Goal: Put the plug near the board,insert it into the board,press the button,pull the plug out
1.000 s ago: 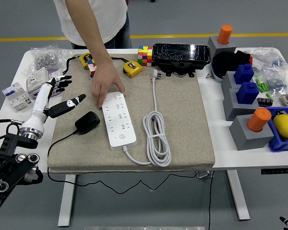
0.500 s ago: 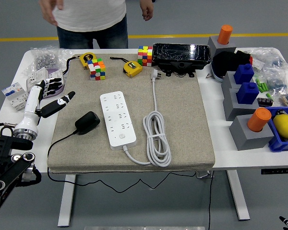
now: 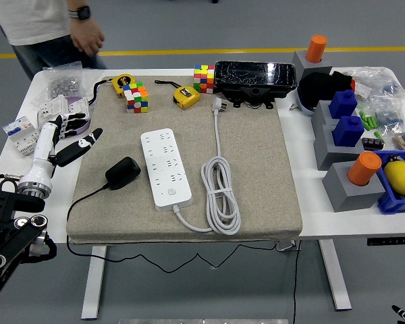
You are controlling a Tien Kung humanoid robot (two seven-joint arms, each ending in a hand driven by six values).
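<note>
The left hand (image 3: 67,138) hovers at the mat's (image 3: 270,182) left edge, fingers spread, holding nothing. The right hand is out of view but for a fingertip at the bottom right corner. A person (image 3: 50,30) stands at the far left corner, hands off the table. The first step looks not yet begun: the plug (image 3: 123,172) lies on the mat just left of the board (image 3: 166,169), apart from it. Next, the hand must reach right, grasp the plug and bring it to a socket. Far right, a blue bin (image 3: 391,201) holds a yellow lemon-like thing (image 3: 400,177).
</note>
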